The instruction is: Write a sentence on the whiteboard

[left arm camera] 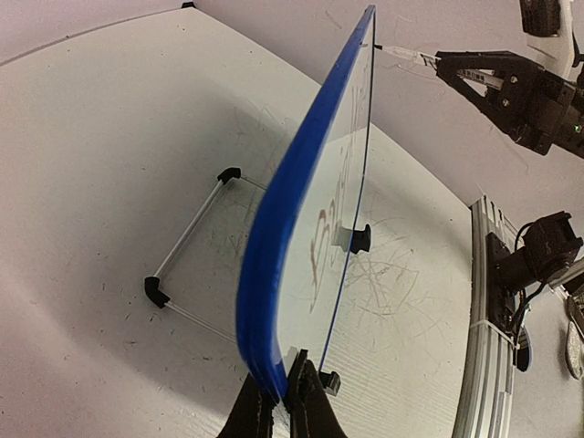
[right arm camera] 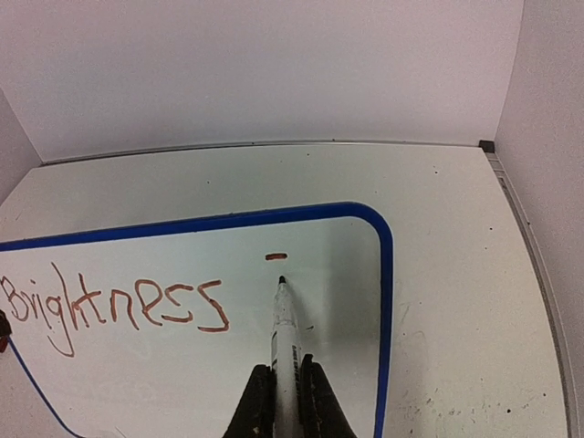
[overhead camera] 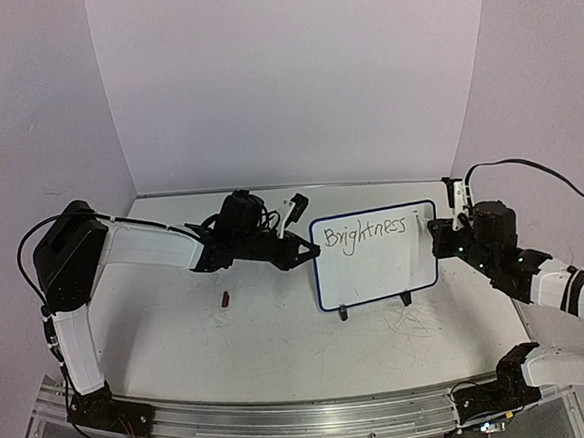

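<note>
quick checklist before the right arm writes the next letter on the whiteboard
1. Left gripper clamped on the whiteboard edge: ok.
2. Right gripper shut on the marker: ok.
3. Board standing on its feet: ok.
4. "Brightness" legible, marker tip to its right, just below a short dash: ok.
5. Tip touching the board surface: cannot tell.
6. Room for another word before the right frame: little, likely not ok.

tabletop [overhead camera: 179, 327]: grey scribbles [left arm camera: 383, 283] | small dark object [overhead camera: 226, 300]: lying on it
</note>
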Available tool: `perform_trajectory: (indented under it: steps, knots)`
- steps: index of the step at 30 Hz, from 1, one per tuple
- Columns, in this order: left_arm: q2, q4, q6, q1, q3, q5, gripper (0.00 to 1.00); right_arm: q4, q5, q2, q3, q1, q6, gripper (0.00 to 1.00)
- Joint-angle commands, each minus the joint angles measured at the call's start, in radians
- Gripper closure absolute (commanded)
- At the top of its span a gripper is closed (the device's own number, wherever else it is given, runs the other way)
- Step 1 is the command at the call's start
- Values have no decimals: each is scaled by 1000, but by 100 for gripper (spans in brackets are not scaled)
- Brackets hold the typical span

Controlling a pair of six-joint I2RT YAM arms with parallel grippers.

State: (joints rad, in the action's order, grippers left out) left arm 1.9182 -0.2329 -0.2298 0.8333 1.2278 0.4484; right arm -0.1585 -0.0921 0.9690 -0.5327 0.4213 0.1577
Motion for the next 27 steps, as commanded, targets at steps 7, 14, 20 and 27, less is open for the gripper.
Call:
perform_trajectory:
  steps: [7, 14, 20, 27]
  knots:
    - [10, 140, 81, -7, -2, -139, 100, -55, -3, 34, -14, -3, 0, 100]
    - [10, 140, 81, -7, -2, -141, 100, 4, -18, 33, -16, -4, 32, 100]
    - [15, 141, 80, -6, 2, -136, 100, 41, 3, 28, -6, -3, 41, 100]
    - [13, 141, 77, -5, -1, -138, 100, 68, 17, 24, 5, -3, 57, 100]
